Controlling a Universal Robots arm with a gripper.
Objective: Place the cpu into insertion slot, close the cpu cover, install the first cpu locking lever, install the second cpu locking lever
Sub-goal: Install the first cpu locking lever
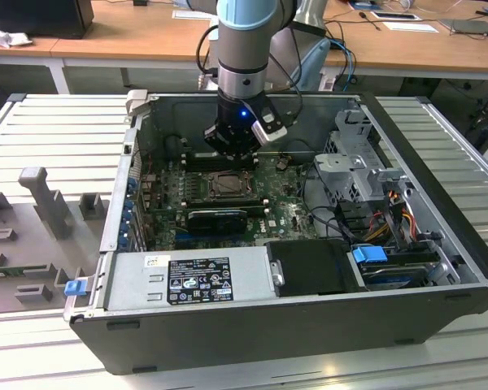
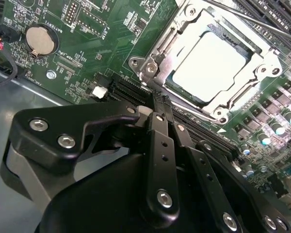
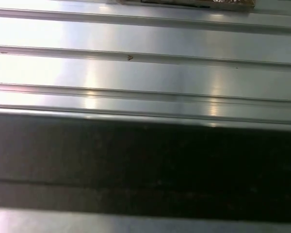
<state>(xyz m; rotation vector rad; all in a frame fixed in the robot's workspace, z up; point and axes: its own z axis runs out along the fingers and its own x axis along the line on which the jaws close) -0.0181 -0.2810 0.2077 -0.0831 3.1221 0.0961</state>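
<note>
Find the computer case (image 1: 309, 325) lying open in the middle of the ribbed metal bench (image 1: 49, 122). Look inside at the green board (image 1: 281, 213) on the case floor.

See the hand (image 1: 236, 142) hanging low over the board, just beside the insertion slot (image 2: 184, 92) near the board's middle. In the second wrist view, see the hand (image 2: 155, 109) with its 2 fingers pressed together and nothing between them.

Spot the cpu (image 2: 208, 65) lying flat inside the slot. Spot the cpu cover (image 2: 266, 73) lying down around the cpu like a picture frame. Count those 2 jobs as most likely done.

Notice 1 thin metal rod (image 2: 252, 19) running past the far edge of the slot. Take it for a locking lever, though hard to tell if hooked or loose. Cannot tell about the other lever.

Judge the step in hand as lever work. To do it well:
- Push with the closed tip only, and slowly.
- Keep the tip on the rod, never on the cpu or the tiny parts close by.
- Press down first, then slide sideways under the hook.
- Stay off the round coin battery (image 2: 39, 40) near the board's edge.
- Keep the cover flat, with no lifted corner.
</note>
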